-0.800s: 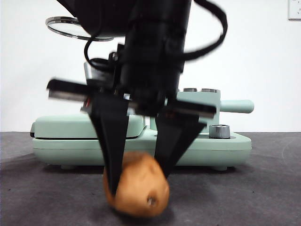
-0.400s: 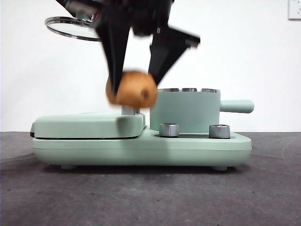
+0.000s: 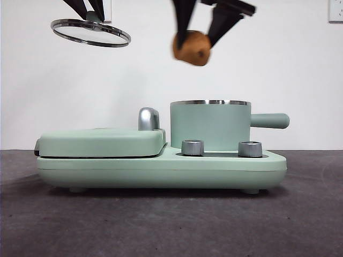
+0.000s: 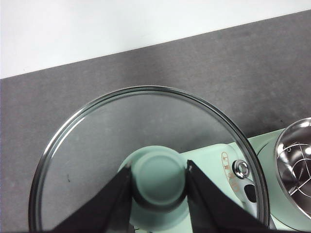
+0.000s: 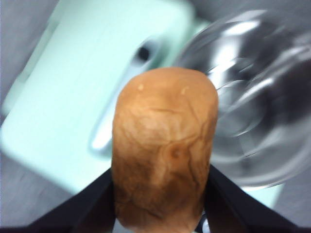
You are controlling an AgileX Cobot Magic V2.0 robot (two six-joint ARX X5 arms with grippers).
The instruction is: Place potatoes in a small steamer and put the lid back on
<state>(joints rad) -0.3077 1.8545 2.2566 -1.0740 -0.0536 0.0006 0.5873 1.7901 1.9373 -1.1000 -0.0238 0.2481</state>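
An orange-brown potato (image 3: 192, 48) hangs high in the front view, above the near-left rim of the small mint-green steamer (image 3: 210, 125). My right gripper (image 3: 199, 33) is shut on the potato (image 5: 163, 150), which fills the right wrist view; below it lies the steamer's shiny open inside (image 5: 252, 97). The clear glass lid (image 3: 91, 32) is held up at the top left, tilted, with my left gripper (image 3: 88, 15) shut on its mint-green knob (image 4: 159, 178). The steamer's open top (image 4: 295, 170) shows at one edge of the left wrist view.
The steamer stands on a mint-green cooker base (image 3: 161, 168) with two chrome dials (image 3: 193, 147). A flat mint-green griddle cover (image 3: 102, 142) with a chrome handle (image 3: 148, 119) takes up the base's left half. Dark grey tabletop (image 3: 171, 225) lies all around.
My right gripper has lifted the potato from the table in front of the cooker, up and to the right, to above the steamer. The lid has stayed held at the top left.
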